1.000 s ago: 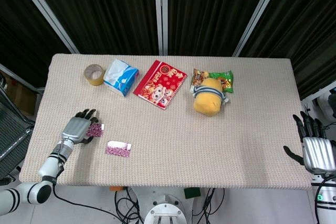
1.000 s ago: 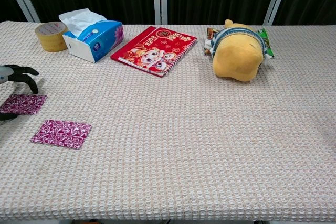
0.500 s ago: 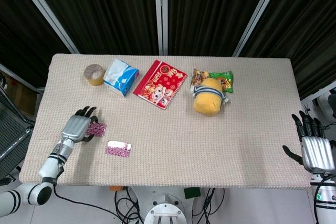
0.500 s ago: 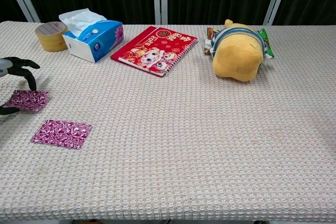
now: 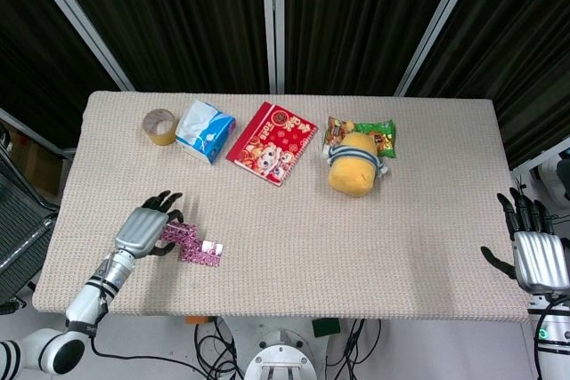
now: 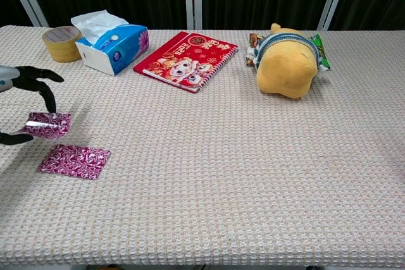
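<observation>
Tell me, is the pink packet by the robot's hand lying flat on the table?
No, lifted. The left hand pinches one pink packet, tilted off the table. The other packet lies flat.

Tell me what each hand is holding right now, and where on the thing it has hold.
The left hand pinches a magenta patterned packet by its left end, lifted clear of the table. The right hand holds nothing, fingers apart, beside the table's right edge.
</observation>
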Motion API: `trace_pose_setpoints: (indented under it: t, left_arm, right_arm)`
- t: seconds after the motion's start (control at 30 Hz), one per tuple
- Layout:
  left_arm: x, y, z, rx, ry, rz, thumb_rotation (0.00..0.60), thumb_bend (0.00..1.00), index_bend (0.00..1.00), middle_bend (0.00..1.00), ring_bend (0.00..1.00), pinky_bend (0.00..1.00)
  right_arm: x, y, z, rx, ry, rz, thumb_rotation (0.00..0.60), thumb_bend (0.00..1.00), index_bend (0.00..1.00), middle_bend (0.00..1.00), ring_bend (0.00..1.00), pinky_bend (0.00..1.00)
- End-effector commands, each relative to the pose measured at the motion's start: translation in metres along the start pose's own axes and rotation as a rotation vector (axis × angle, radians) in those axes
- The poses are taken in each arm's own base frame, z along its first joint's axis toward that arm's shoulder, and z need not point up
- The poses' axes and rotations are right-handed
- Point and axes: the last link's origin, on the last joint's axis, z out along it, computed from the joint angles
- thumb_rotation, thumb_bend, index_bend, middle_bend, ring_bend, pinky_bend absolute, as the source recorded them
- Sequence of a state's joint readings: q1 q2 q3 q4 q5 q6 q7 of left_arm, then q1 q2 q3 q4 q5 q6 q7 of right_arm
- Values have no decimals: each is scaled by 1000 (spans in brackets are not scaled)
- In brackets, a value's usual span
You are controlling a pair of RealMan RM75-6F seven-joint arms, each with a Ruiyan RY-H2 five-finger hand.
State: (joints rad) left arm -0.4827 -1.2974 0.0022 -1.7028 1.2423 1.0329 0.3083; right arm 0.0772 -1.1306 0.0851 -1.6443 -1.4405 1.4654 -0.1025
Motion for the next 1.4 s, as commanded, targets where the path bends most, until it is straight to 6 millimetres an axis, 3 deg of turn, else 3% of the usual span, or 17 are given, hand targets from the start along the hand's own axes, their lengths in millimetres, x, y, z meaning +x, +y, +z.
trace_pose_setpoints:
  t: [0.03,0.23,0.53,1.4]
  left_arm:
    - [-7,12,-18,4,-15,7,600,250,412,65,0,139]
    - [-19,31,-19,-7,-4,39,600,250,412,66,0,139]
    - [-33,43,-8,11,-1,89,600,250,400,66,0,139]
    - [-35,45,-5,23,-27,86,600,250,324,67,0,139]
  right_arm:
    - [0,2,0,-3,1,0,600,471,0,0,0,0]
    - [0,6,-2,-12,-3,-1,600,471,0,0,0,0]
    - [-1,7,-3,-13,-6,-2,600,471,0,0,0,0]
    - [-2,7,-1,-16,-14,-11,600,472,0,0,0,0]
